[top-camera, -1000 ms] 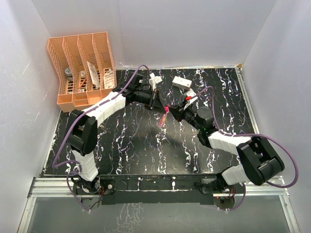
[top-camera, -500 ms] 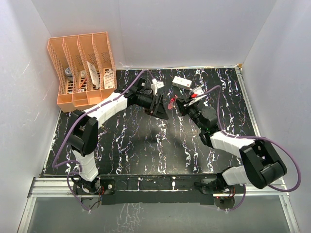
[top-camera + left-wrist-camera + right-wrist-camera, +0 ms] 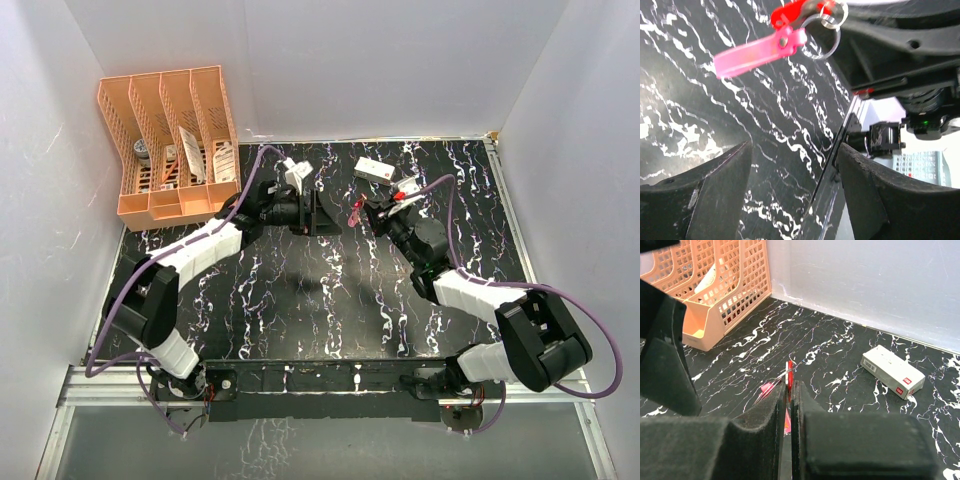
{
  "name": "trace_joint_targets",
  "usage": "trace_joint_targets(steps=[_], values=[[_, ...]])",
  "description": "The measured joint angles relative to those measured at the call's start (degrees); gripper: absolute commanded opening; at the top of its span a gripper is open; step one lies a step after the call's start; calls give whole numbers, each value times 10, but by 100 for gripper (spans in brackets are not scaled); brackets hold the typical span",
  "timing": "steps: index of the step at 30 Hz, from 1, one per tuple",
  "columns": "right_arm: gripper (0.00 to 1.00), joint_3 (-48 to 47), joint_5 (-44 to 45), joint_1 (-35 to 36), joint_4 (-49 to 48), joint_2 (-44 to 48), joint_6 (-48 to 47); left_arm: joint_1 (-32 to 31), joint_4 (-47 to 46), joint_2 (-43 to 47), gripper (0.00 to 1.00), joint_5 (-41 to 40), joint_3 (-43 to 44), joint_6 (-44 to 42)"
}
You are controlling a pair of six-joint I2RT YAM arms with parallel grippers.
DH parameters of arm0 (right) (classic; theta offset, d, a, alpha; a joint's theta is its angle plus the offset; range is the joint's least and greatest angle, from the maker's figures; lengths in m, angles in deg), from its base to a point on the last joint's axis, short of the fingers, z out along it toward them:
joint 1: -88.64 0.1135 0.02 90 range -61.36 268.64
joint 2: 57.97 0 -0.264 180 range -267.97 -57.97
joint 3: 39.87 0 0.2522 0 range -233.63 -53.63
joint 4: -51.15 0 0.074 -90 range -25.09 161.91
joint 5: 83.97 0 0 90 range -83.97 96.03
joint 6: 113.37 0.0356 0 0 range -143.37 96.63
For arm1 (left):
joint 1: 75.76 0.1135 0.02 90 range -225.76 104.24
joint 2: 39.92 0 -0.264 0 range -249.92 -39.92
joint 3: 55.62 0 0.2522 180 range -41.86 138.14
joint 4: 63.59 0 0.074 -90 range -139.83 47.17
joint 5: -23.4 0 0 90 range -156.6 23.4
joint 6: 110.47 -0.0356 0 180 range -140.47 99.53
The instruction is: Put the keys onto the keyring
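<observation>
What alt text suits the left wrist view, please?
The right gripper, jaws shut, holds a red-headed key, metal keyring and pink tag above the black marbled table; the left gripper, jaws open, frames the foreground.

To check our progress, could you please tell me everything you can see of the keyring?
The keyring is a thin metal ring with a slim, glossy pink tag riveted on. It hangs clear of the table, the tag jutting out sideways. The fingers of the shut right gripper seem to pinch the red key at its ring end. The open left gripper touches nothing.
</observation>
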Motion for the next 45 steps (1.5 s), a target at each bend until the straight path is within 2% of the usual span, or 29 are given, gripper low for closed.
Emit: trace_joint_targets(steps=[5, 15, 23, 30, 35, 40, 45], values=[[4, -5, -1, 0, 7, 0, 0, 0, -74, 21, 65, -35, -14, 25], [0, -73, -6, 0, 97, -7, 28, -19, -57, 47, 60, -188, -13, -22], [0, -147, -7, 1, 174, -45, 82, -28, -91, 59, 65, -274, -35, 21], [0, -151, -9, 5, 205, -53, 111, -31, -162, 72, 68, -313, -71, 54], [0, -166, -12, 6, 233, -55, 129, -64, -214, 73, 68, -324, -91, -17], [0, -192, -13, 7, 261, -57, 146, -100, -279, 92, 67, -344, -156, -118], [0, -204, -14, 7, 284, -58, 158, -107, -318, 103, 66, -383, -200, -205]])
